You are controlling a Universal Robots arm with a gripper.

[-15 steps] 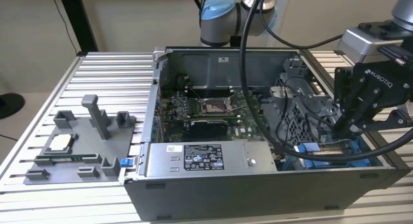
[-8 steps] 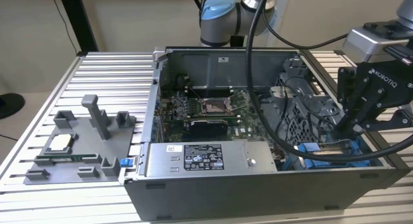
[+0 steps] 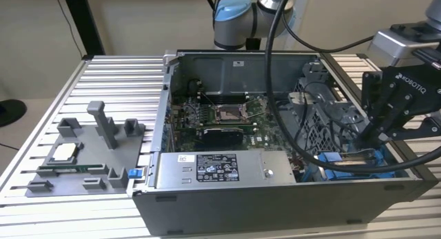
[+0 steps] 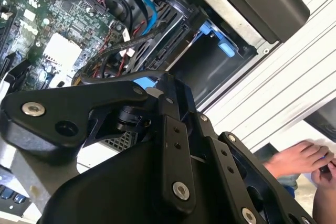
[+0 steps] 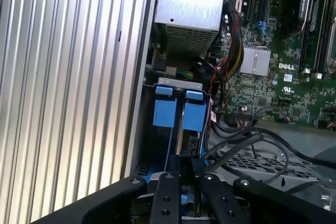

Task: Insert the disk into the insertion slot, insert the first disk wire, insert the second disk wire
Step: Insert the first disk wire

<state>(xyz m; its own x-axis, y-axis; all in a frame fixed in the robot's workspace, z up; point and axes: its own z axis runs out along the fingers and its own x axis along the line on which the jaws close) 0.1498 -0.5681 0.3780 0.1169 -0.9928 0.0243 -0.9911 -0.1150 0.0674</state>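
The disk (image 3: pixel 357 157) lies in its blue carrier inside the insertion slot (image 3: pixel 331 165) at the case's front corner, on the exterior view's right. In the first wrist view the slot's blue tabs (image 5: pixel 166 112) stand side by side just beyond my fingers. My gripper (image 3: pixel 373 146) reaches down into that bay. Its fingers (image 5: pixel 181 167) are pressed together on the dark end of a black disk wire (image 5: pixel 233 148), which trails off toward the perforated cage. The wire's connector is hidden by the fingers.
The open grey case (image 3: pixel 276 208) holds the motherboard (image 3: pixel 224 117), a labelled power-supply box (image 3: pixel 217 169) and loose black cables (image 3: pixel 276 94). A grey fixture tray (image 3: pixel 90 156) sits on the ribbed table at the exterior view's left. A person's bare skin shows beyond the table's edge.
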